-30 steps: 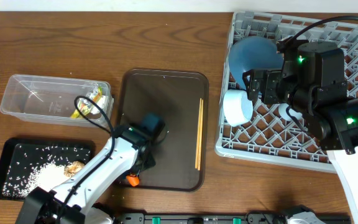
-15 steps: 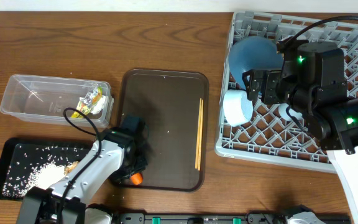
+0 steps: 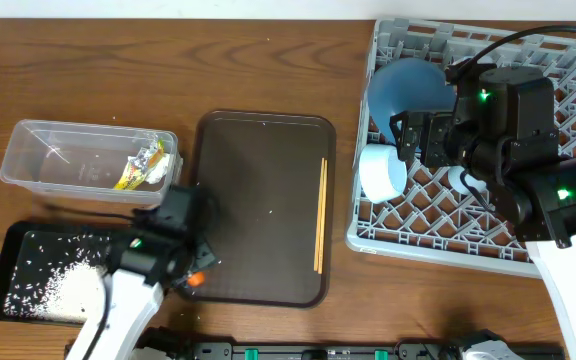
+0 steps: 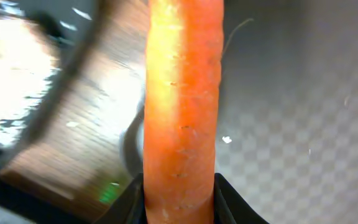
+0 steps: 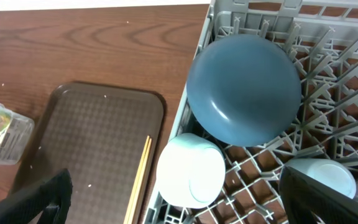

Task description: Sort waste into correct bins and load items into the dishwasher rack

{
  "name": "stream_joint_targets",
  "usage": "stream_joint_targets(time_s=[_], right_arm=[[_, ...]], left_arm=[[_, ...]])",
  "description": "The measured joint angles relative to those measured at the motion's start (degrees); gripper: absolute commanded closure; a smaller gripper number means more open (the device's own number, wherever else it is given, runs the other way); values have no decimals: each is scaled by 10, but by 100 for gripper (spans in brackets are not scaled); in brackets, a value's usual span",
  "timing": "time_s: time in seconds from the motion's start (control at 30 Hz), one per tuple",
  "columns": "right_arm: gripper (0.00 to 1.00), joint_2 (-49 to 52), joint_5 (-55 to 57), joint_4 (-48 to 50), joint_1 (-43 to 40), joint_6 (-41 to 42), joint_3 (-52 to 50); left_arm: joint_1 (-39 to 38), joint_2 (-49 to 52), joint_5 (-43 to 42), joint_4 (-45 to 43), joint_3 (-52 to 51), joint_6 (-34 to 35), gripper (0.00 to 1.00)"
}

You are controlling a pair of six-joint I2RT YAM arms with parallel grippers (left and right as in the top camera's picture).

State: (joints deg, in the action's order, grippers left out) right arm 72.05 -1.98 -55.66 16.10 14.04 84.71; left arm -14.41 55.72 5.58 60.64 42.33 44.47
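Upper right, over the dishwasher rack (image 3: 408, 35): no change, right gripper (image 5: 182, 202) parked as before, fingers spread wide, holding nothing. Lower left of centre: clamped within the last second onto the orange carrot (image 4: 182, 106), left gripper (image 4: 179, 208) now pinching its near end at the corner of the dark brown serving tray (image 3: 263, 200) and swung toward the black tray (image 3: 18, 240). Probably the carry to a waste bin begun.

Rack: hard grey plastic, square, pegged. Serving tray: finely chequered, round-cornered. Then the blue plate (image 3: 408, 90): round, glossy, propped on edge. Then the clear tub (image 3: 58, 155): thin, glossy, boxy. Black tray: shallow, strewn with white rice (image 3: 63, 285). Then the light blue bowl (image 3: 380, 172): smooth, foot ring showing. Then the chopsticks (image 3: 320, 215): thin pale wood. Carrot: waxy, faintly ridged.
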Motion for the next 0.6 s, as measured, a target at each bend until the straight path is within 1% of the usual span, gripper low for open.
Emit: stream_joint_targets(time_s=[0.13, 0.27, 0.37, 0.53, 0.57, 0.6], right_arm=[[1, 0, 0, 0, 0, 0, 0], [2, 0, 0, 0, 0, 0, 0], [1, 0, 0, 0, 0, 0, 0], [1, 0, 0, -5, 0, 0, 0], [1, 0, 0, -7, 0, 0, 0], [1, 0, 0, -8, 0, 0, 0]], left_arm=[[64, -49, 52, 33, 0, 25, 73], [147, -63, 92, 27, 0, 40, 71], [223, -53, 107, 5, -1, 47, 68], [342, -10, 115, -40, -4, 48, 69], [363, 0, 114, -53, -5, 45, 67], [377, 7, 111, -64, -5, 40, 63]])
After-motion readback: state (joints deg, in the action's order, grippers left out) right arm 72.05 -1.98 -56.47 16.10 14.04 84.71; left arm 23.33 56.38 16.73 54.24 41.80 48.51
